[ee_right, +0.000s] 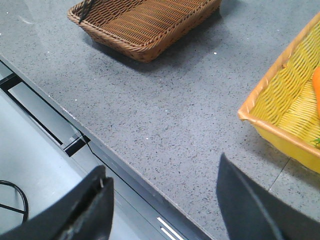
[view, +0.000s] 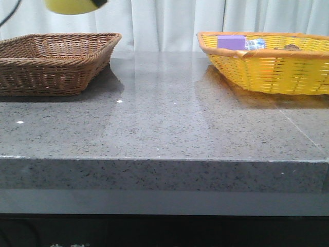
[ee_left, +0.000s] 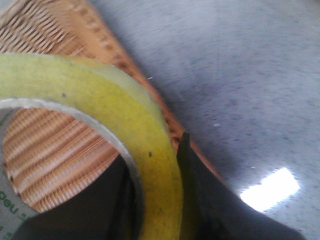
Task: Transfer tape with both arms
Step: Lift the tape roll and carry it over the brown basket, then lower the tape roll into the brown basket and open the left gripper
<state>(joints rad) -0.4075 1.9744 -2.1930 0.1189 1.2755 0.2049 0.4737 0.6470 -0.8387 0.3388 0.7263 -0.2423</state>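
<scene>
Black and smooth, the left tool [ee_left: 165,200] grips the tape [ee_left: 100,100] through its wall, one finger [ee_left: 210,200] outside the roll and the other dark inside the core. The roll is a wide ring of translucent yellow with a white inner core bearing green print, too cropped and blurred to read. Through its hole the left wrist view shows the ribbed weave of the brown basket [ee_left: 60,150] below, and grey speckled stone of the counter [ee_left: 240,75] beside it. The front view catches only the tape's [view: 74,5] lower yellow curve at the picture's top edge, hanging above the brown wicker basket [view: 56,62] on the counter's [view: 164,123] left.

The right tool [ee_right: 165,200] stands wide open with nothing between its fingers, over the counter's [ee_right: 150,100] near edge. Its view shows the brown basket [ee_right: 145,25] across the stone and a corner of the yellow woven basket [ee_right: 280,110]. Only the front view shows a purple box [view: 231,42] inside the yellow basket [view: 267,67].
</scene>
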